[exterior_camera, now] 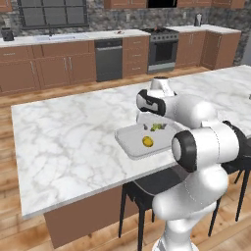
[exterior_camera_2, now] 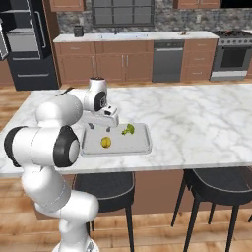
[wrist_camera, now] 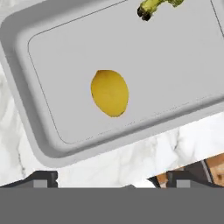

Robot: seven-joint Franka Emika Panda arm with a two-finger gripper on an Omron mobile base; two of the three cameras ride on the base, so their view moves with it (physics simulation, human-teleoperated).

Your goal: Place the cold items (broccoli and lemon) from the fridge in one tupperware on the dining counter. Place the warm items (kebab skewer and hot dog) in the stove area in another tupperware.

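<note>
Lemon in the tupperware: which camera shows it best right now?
The hand view: the lemon is large and unobstructed on the tupperware floor. Both base views show it small, a yellow spot beside the broccoli, with the arm not covering it.

White marble desk [exterior_camera: 68, 142] over a wood floor [exterior_camera: 14, 206]. Two dark stools [exterior_camera_2: 216, 184] tucked under its near edge. Back wall: brown cabinets [exterior_camera_2: 113, 66], dark dishwasher [exterior_camera: 109, 59], steel stove [exterior_camera: 163, 49], sink [exterior_camera: 61, 36] under a window [exterior_camera: 51, 12]. Black fridge [exterior_camera_2: 27, 44] at far left, door open.
</note>
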